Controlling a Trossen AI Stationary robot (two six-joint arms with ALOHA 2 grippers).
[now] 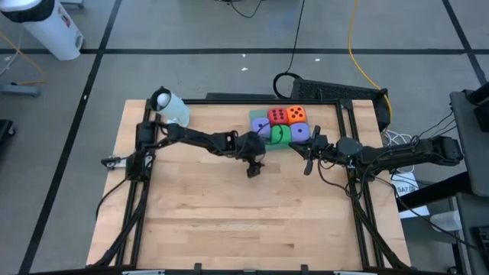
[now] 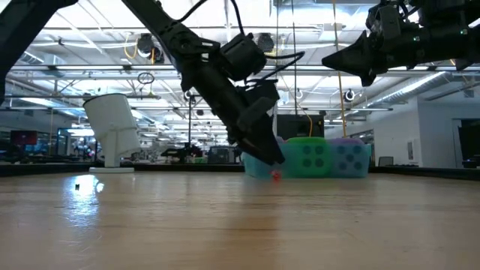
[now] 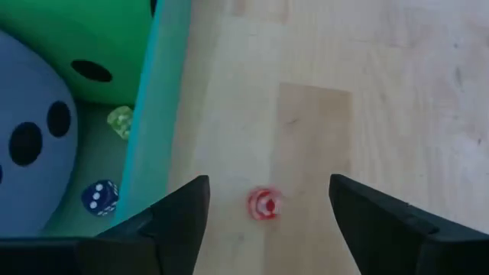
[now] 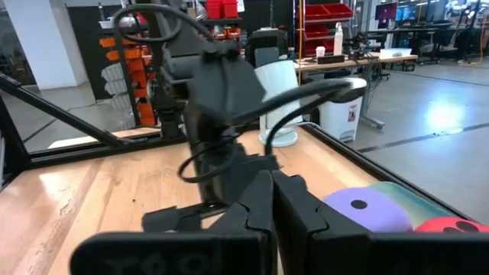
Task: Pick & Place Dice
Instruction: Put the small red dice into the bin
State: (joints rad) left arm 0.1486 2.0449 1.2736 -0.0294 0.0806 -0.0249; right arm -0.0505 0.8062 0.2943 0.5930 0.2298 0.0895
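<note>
The near half of the counter (image 1: 244,221) lies bare, open to a hand from either side. At the far edge the big dice (image 1: 286,124) crowd the green tray (image 1: 258,118), whose raised wall (image 3: 157,107) blocks a low sideways entry. Both arms flank the tray, narrowing the gap between them.

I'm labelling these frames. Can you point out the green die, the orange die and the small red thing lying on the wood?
green die (image 1: 280,134), high view, top face.
orange die (image 1: 296,114), high view, top face.
small red thing (image 3: 263,204), left wrist view, its middle.
</note>
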